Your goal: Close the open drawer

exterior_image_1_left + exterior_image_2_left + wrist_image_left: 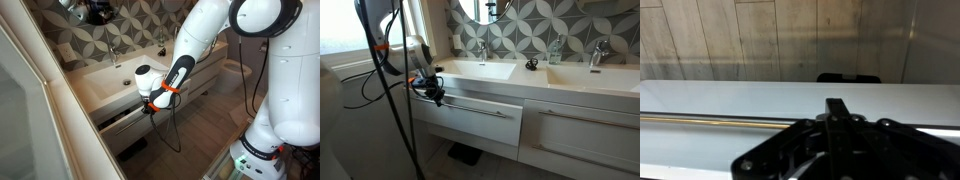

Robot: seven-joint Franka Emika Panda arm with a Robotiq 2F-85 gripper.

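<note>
The drawer is a wide pale grey-white front under the left sink. It stands a little out from the vanity, with a dark gap along its top edge. It also shows in an exterior view and fills the lower half of the wrist view. My gripper is at the drawer's bar handle, left of its middle, and shows in the other exterior view too. In the wrist view its black fingers are together and hold nothing. The drawer's contents are hidden.
A white sink basin with a tap lies above the drawer. A second basin and a closed drawer are beside them. A flat black object lies on the wooden floor below. A cable hangs from the arm.
</note>
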